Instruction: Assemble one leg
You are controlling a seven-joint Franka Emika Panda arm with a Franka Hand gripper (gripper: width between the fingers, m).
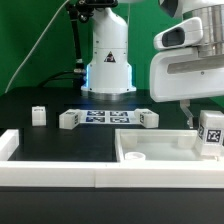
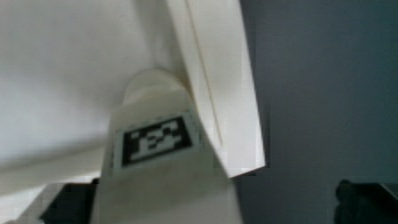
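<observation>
One white leg (image 1: 210,134) with a black-and-white tag stands upright at the right end of the large white panel (image 1: 160,150), at its rim. My gripper (image 1: 200,122) is over this leg. In the wrist view the leg (image 2: 169,150) lies between my dark fingers (image 2: 64,205), next to the panel's raised rim (image 2: 222,80). One finger is close beside the leg. The other finger stands well apart from it with a dark gap between, so the gripper (image 2: 214,206) is open around the leg. Three more legs (image 1: 37,115) (image 1: 69,119) (image 1: 148,119) lie on the black table.
The marker board (image 1: 105,117) lies flat between the loose legs, in front of the robot's base (image 1: 108,60). A white raised border (image 1: 10,145) runs along the table's near edge and the exterior view's left side.
</observation>
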